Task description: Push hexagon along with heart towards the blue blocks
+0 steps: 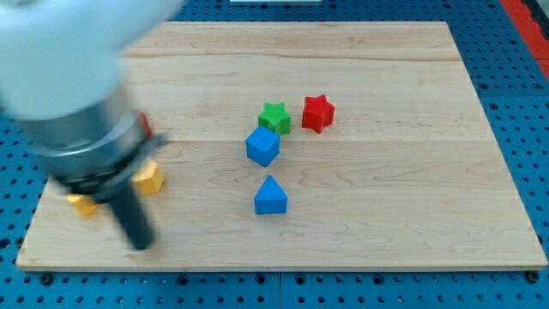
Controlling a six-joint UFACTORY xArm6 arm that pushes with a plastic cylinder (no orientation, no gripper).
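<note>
The wooden board [360,77] fills most of the view, lying on a blue perforated surface [523,103]; I place everything else against the blue cube [262,146], which sits near the board's middle. Far to the view's left of that cube my arm [60,77] looms as a large blurred white and grey mass, and the dark rod runs down from it to my tip [140,242], which lies well to the view's left of the cube and lower. There is a claw on this arm, its fingers blurred into the one rod, and it is gripping nothing. The blue triangular block [271,196] stands just below the cube, apart from it. The green star [275,118] touches the cube's upper right corner, and the red star [317,112] stands just right of the green one. Well left of the cube, a yellow block [150,178], seemingly the hexagon, lies just right of the rod; a second yellow block [82,203], shape unclear, peeks out on the rod's left. A sliver of red [145,125] shows behind the arm; its shape cannot be made out.
</note>
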